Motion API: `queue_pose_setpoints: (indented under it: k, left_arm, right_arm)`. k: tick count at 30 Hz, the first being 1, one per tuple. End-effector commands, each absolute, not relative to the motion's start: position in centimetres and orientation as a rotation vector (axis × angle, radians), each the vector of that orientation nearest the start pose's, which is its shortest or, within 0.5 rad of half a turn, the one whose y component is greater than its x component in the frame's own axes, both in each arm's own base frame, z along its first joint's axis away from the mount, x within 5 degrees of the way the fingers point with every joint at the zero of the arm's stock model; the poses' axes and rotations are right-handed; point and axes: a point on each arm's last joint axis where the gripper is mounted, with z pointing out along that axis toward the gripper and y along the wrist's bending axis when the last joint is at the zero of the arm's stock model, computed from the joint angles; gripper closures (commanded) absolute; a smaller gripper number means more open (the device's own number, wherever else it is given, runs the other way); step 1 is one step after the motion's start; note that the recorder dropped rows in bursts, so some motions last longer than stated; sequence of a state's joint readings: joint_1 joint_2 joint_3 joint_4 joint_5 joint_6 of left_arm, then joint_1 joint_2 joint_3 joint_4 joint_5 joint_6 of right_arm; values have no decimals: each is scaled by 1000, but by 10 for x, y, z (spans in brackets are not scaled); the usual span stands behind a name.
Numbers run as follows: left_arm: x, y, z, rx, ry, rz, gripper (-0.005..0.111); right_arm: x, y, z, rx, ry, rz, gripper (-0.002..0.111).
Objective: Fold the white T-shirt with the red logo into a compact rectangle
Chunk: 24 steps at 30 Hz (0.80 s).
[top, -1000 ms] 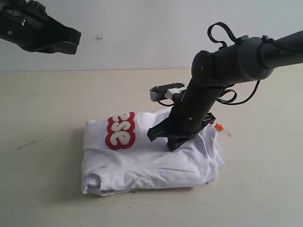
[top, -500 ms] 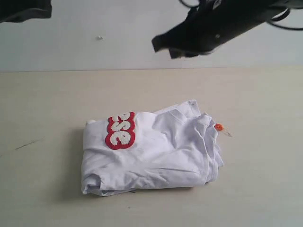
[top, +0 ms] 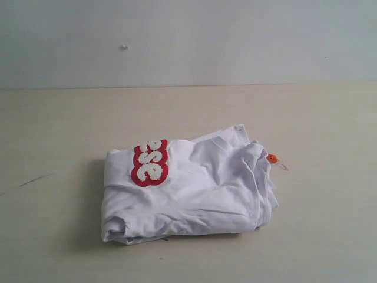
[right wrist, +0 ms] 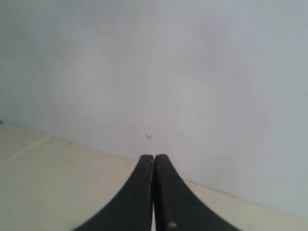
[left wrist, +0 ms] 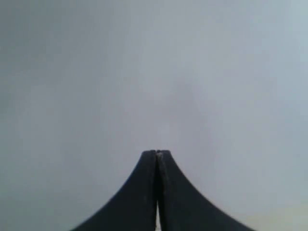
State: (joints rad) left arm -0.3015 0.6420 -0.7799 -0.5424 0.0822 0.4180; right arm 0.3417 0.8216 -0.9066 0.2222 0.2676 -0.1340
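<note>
The white T-shirt [top: 188, 194] lies on the pale desk [top: 53, 236] near the middle of the exterior view, folded into a thick, roughly rectangular bundle with rumpled edges and several layers showing along its near side. The red logo [top: 150, 163] sits on the top face toward the bundle's left end, turned so that its letters run up and down. Only a short stretch of it shows, three fuzzy white letters in red outline that seem to read "ese". At the right end the neckline is bunched, and an orange neck tag [top: 272, 158] pokes out past the cloth just above the desk. Behind the desk stands a plain grey-white wall [top: 235, 41] with a small speck [top: 123, 46] on it. Neither arm appears in the exterior view. In the left wrist view the left claw [left wrist: 157, 153] has its two dark tips pressed together with nothing between them, against the blank wall. The right claw [right wrist: 154, 156] is likewise pressed together and empty, pointing at the line where desk and wall meet.
</note>
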Motion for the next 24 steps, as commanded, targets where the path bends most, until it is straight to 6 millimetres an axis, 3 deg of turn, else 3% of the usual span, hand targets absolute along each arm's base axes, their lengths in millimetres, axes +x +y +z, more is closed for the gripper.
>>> queue_pose_setpoints:
  k: [1, 11, 17, 24]
  left_arm:
    - [86, -28, 405, 90, 1321, -427, 107]
    - [19, -16, 382, 142, 1250, -521, 107]
    - [-3, -16, 374, 214, 1262, -541, 107]
    - [-10, -15, 372, 229, 1253, -545, 107]
  right_arm:
    - [114, 46, 419, -243, 1519, 377, 108]
    - [48, 23, 414, -237, 1374, 394, 108]
    - [32, 18, 416, -225, 1320, 414, 108]
    - [29, 17, 417, -223, 1306, 415, 108]
